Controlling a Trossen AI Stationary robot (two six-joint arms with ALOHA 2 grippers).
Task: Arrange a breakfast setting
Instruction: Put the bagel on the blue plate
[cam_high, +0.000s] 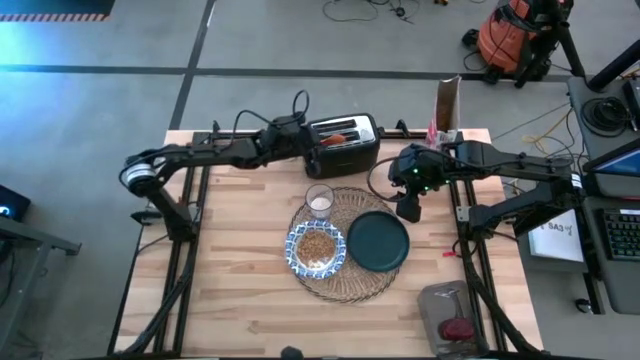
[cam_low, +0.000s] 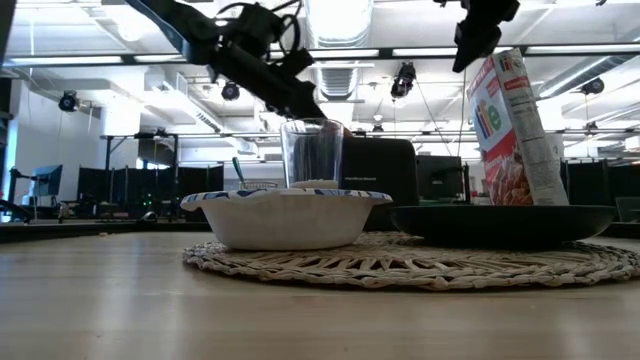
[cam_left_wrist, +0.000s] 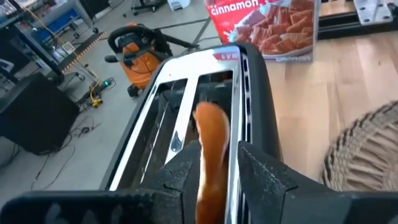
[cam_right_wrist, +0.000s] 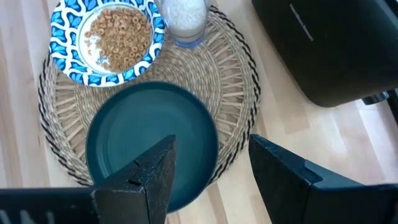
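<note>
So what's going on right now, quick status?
Left tool gripping brown pastry in toaster slot. Right tool open, above empty teal plate. Nothing blocking.

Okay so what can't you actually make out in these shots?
- Pastry: lower part hidden inside the toaster slot and between the left end effector fingers, left wrist view; shape unclear.
- Plate: surface hidden by its own rim, low view.
- Cereal box: top cut off by the frame edge, left wrist view.
- Right end effector: lower parts of the fingers cut off, right wrist view.
</note>
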